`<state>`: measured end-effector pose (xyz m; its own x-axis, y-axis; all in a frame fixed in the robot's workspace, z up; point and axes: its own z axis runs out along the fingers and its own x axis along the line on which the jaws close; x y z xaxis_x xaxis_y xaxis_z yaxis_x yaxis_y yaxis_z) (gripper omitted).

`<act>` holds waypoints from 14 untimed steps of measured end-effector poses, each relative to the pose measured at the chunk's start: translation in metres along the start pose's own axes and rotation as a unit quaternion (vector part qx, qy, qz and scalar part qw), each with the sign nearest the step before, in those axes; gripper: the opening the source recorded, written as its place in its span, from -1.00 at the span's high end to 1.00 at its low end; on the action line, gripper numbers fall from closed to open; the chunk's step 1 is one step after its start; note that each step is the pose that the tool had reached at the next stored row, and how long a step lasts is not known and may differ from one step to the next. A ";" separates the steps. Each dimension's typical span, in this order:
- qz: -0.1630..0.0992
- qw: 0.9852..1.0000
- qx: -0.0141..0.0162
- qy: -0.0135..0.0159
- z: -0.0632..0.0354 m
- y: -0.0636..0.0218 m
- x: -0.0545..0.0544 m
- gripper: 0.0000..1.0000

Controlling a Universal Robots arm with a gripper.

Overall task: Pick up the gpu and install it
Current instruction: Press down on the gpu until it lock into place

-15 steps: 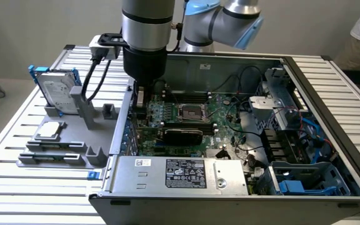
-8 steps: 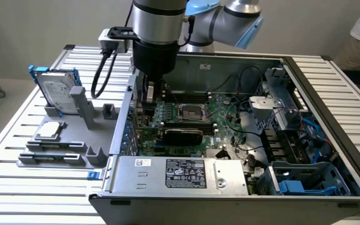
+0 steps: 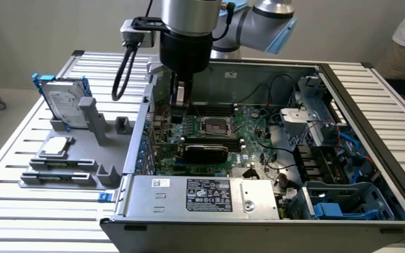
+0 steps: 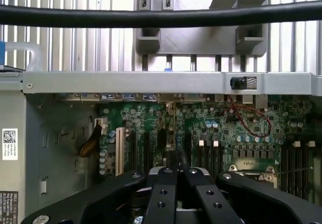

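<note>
Exterior view
- Pincer [image 3: 181, 113]: closed, hanging from the arm inside the open computer case [image 3: 259, 227], near the case's wall on the exterior view's left.
- Gpu [image 3: 204, 151]: a black-covered card standing on edge across the motherboard [image 3: 252, 124], just below the pincer. Whether the fingers reach it cannot be told.
- Risk, seating: if the card is tilted or only part-way into its slot, a downward push could bend the board or damage the slot contacts.
- Risk, clearance: the pincer is close to the case wall, so a sideways drift could knock it.
- Writing: the white label on the power supply [image 3: 208, 195] and the sticker on the hard drive [image 3: 65, 103], which stands in the grey tray [image 3: 69, 169] on the slatted bench [image 3: 34, 213], both carry print too small to read.

Wrist view
- Pincer [image 4: 176, 172]: fingers drawn together with no gap showing.
- Gpu [image 4: 173, 159]: a thin dark edge just ahead of the fingertips, running in line with the expansion slots. Contact cannot be made out.
- Risk, snagging: the thick black cable [image 4: 151, 15] crosses in front of the camera, and a red wire [image 4: 251, 118] loops over the motherboard [image 4: 226, 133]. Either could catch on a moving arm.
- Writing: a square code label [image 4: 9, 136] on the grey housing, with lettering that cannot be read. The brand name "DELL" can be made out on the dark label at the lower left.
</note>
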<state>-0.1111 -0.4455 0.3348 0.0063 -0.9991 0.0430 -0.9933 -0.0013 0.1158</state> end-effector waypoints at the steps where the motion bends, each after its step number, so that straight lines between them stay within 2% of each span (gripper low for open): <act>1: 0.000 1.000 0.000 0.000 -0.0025 -0.0018 0.000 0.79; 5: -0.001 1.000 0.002 0.000 -0.0092 -0.0090 0.002 0.79; 7: -0.001 1.000 0.006 0.000 -0.0104 -0.0120 0.002 0.79; 8: -0.001 1.000 0.009 0.000 -0.0107 -0.0134 0.002 0.79; 9: -0.002 1.000 0.014 0.000 -0.0108 -0.0141 0.002 0.79; 10: -0.002 1.000 0.020 0.000 -0.0109 -0.0146 0.002 0.79; 11: -0.002 1.000 0.029 0.000 -0.0109 -0.0146 0.002 0.79; 12: -0.002 0.999 0.033 0.000 -0.0112 -0.0146 0.002 0.79; 14: -0.002 0.999 0.033 0.000 -0.0111 -0.0147 0.003 0.79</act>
<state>-0.0952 -0.4476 0.3443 0.0098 -0.9991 0.0423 -0.9987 -0.0076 0.0503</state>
